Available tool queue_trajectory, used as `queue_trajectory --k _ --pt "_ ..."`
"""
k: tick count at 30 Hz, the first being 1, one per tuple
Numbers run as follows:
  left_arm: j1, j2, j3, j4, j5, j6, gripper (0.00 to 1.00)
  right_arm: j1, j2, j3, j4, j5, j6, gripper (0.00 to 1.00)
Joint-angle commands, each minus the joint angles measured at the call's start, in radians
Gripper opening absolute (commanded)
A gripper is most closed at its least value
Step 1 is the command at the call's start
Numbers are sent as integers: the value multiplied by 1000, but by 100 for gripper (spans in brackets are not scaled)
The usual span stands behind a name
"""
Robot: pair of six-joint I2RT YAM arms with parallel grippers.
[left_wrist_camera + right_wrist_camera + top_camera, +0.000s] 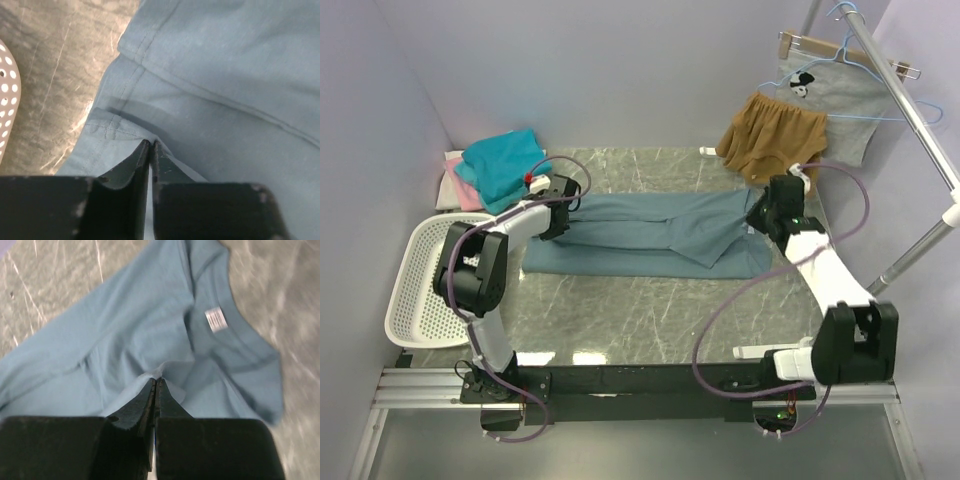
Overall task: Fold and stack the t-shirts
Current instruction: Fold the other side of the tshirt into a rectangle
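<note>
The left gripper (151, 145) had its jaws almost together, with only a thin slit between them. Their tips sat at the stitched hem of the grey-blue t-shirt (650, 235); whether any cloth was pinched there could not be told. The right gripper (155, 381) had its jaws fully closed on a small pucker of the same shirt, with cloth drawn up to the tips just short of the collar and its white neck label (216, 319).

The shirt lay on the marble-patterned surface (650, 315) as a long, narrow band, already folded lengthwise. Its long axis ran left to right between the two arms, hem end at the left jaws and collar end at the right jaws. Each arm was therefore nearest its own end, with the length of the shirt stretched between them.

The next fold looked likely to be end over end along that axis, one gripper carrying its end across to the other.

Behind the left arm, a folded teal t-shirt (500, 165) lay on a pink layer (463, 188) and a white one (447, 180), well apart from the grey-blue shirt and nearer the left arm. A white perforated basket (420, 290) stood at the left edge.
</note>
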Motion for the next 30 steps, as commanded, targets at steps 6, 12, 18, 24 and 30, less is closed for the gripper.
queue_trajectory --k 6,12,18,24,30 --pt "4 -47 11 -33 -72 -42 90 1 275 236 104 35 -26 64" --pt "2 -187 -66 -25 -112 -59 98 4 164 207 130 41 -65 77" --pt "-16 -214 -65 48 -2 21 97 18 183 182 -11 -172 -44 77" --pt "-68 -164 -59 108 165 45 97 50 192 37 40 -287 8 72" --pt "-99 -132 -49 130 233 58 98 70 229 4 33 -327 7 69"
